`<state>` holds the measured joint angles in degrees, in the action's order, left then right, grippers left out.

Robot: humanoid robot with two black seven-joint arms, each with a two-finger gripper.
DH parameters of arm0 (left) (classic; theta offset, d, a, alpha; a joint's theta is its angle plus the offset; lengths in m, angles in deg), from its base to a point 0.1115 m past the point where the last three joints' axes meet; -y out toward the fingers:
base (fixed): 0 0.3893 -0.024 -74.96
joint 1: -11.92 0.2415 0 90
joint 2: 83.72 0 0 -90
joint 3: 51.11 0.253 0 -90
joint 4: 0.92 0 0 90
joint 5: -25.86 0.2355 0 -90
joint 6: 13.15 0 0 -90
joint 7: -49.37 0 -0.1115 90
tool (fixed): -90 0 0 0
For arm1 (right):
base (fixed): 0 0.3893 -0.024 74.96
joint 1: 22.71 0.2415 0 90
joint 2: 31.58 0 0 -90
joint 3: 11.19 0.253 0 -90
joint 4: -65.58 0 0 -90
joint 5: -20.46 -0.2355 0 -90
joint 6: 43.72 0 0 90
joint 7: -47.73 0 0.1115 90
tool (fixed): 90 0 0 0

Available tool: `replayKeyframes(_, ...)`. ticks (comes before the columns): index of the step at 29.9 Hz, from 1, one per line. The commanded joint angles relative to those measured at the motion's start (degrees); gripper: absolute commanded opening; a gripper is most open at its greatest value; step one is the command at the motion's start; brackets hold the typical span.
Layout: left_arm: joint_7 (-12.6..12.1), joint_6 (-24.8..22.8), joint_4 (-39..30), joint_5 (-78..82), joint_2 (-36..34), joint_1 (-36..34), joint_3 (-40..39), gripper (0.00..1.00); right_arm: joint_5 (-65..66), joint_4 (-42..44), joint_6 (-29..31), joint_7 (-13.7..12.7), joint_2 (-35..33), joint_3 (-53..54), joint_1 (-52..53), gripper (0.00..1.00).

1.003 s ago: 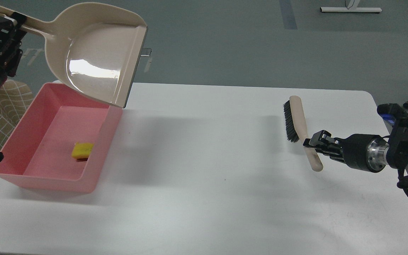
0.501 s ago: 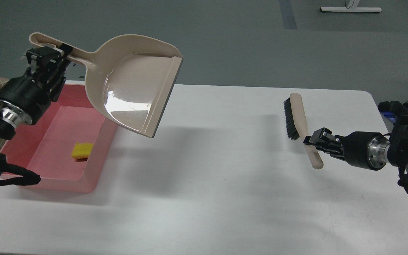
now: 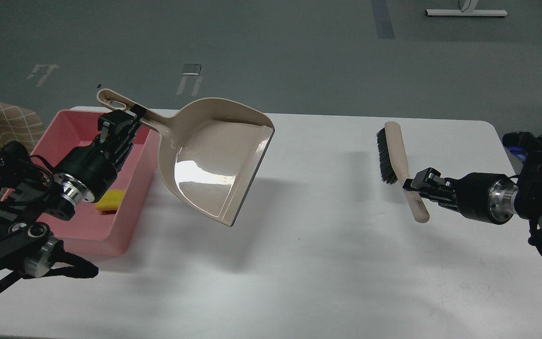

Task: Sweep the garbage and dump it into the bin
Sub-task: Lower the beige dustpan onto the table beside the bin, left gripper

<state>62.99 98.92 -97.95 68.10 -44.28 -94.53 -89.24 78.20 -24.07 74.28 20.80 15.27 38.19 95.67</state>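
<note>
left gripper clamped on dustpan handle, pan empty, tipped off the table | right gripper closed on brush handle at 3 o'clock, bristles raised | yellow chunk lies in pink bin at 9 o'clock | bread wedge unseen | dump looks done

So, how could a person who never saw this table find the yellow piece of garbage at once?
Start at the white table and go to its left end, where the pink bin stands. The yellow chunk lies on the bin's floor, partly hidden by the left arm. It is the only bright yellow thing there.
</note>
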Motion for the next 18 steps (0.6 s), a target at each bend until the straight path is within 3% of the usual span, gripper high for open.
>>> replayKeyframes(1,0.0,0.8,0.6,1.0,2.1,-0.5,1.7,0.00,0.0,0.0,0.0,0.0,0.0,-0.2,0.0,0.00)
replayKeyframes(18,-0.1,1.2,6.5,2.5,9.1,-1.0,5.6,0.00,0.0,0.0,0.0,0.0,0.3,-0.3,0.0,0.00)
